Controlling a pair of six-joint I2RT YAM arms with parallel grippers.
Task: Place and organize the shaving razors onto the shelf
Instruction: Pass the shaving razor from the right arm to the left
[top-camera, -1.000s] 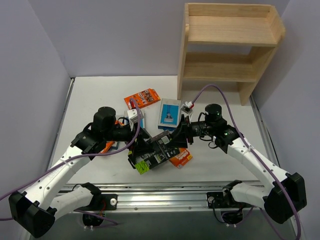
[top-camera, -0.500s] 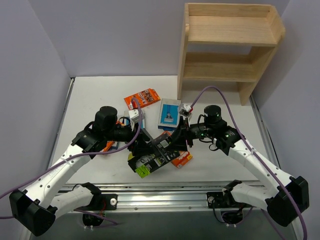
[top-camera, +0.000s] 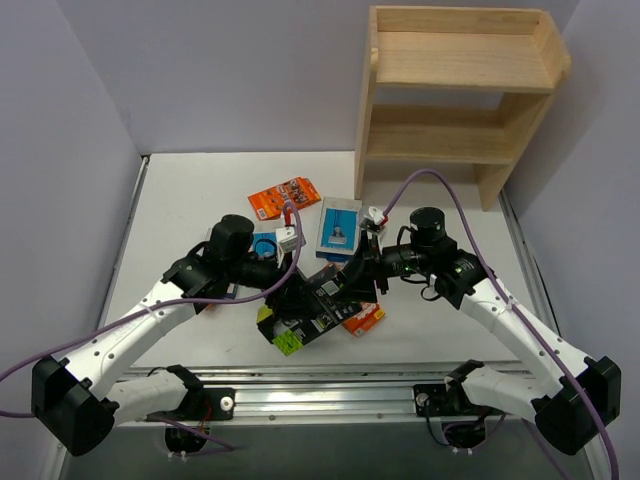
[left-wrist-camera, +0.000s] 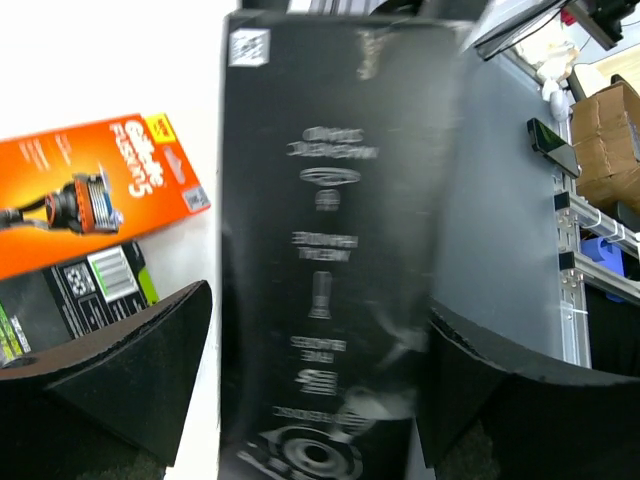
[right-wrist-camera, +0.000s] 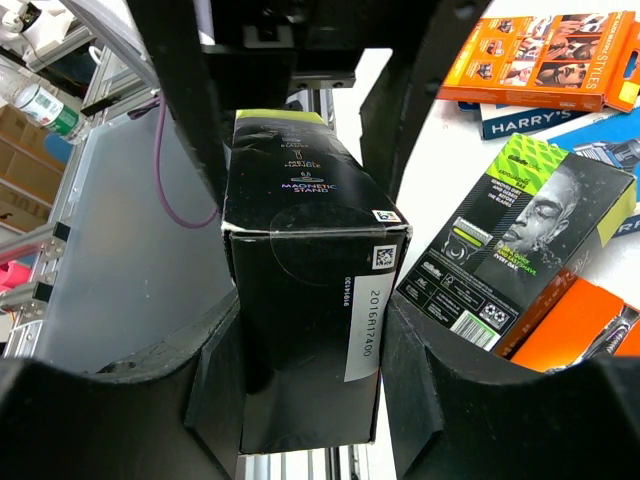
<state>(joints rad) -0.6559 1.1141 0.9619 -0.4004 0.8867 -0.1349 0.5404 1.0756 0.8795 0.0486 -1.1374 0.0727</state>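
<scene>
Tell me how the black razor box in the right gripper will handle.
The black razor box is probably stiff: its edges look square in the right gripper. Glossy faces may slip; long and narrow, it could tip if stood upright.

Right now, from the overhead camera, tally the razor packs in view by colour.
Orange packs: 2
Black boxes: 2
Light-blue cards: 2
Total: 6 in view; more may be hidden.

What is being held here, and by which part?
The right gripper clamps the black box by its barcode end. The left gripper straddles the far end, open, not gripping.
</scene>
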